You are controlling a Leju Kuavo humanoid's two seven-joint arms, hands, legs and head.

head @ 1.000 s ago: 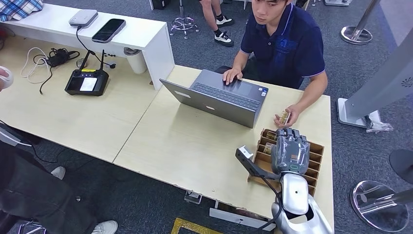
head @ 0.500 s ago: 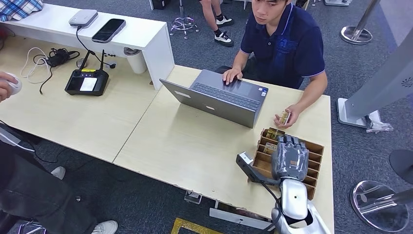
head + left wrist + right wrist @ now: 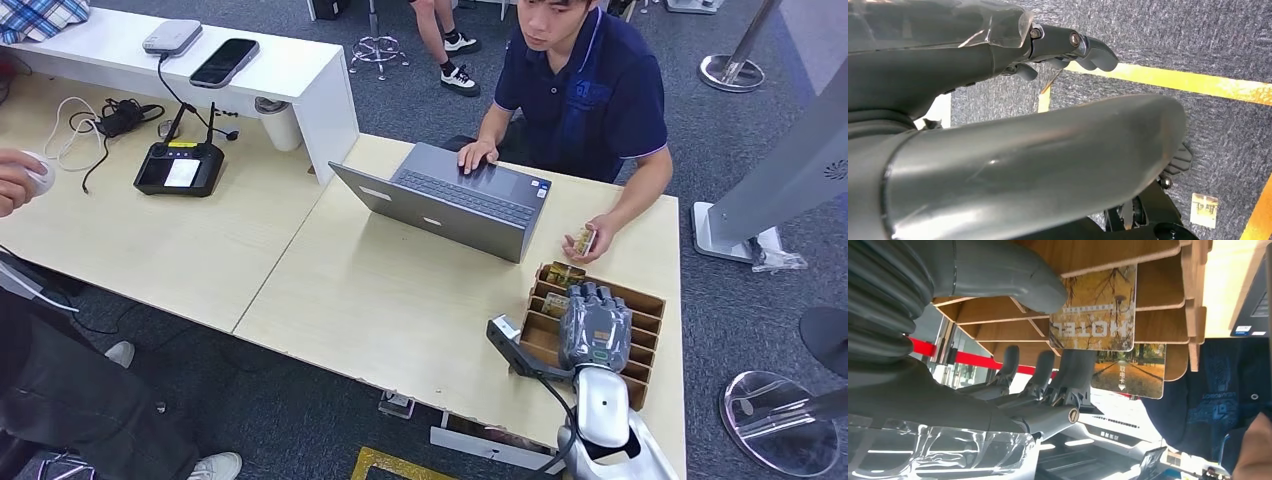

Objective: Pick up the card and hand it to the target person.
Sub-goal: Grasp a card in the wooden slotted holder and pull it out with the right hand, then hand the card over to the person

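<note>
right robot hand (image 3: 595,325) drawn slightly back over the wooden card rack (image 3: 650,300), far to its left a person's hand (image 3: 18,180) reaching further in over the desk (image 3: 200,250)

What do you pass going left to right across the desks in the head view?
Tangled cables → black controller → white cup → open laptop → right robot hand over the wooden card rack.

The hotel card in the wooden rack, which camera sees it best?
The right wrist view: the hotel card looks big there, its picture and letters clear, beside the right hand's thumb. The head view shows a small bit of it. The left wrist view faces the floor.
</note>
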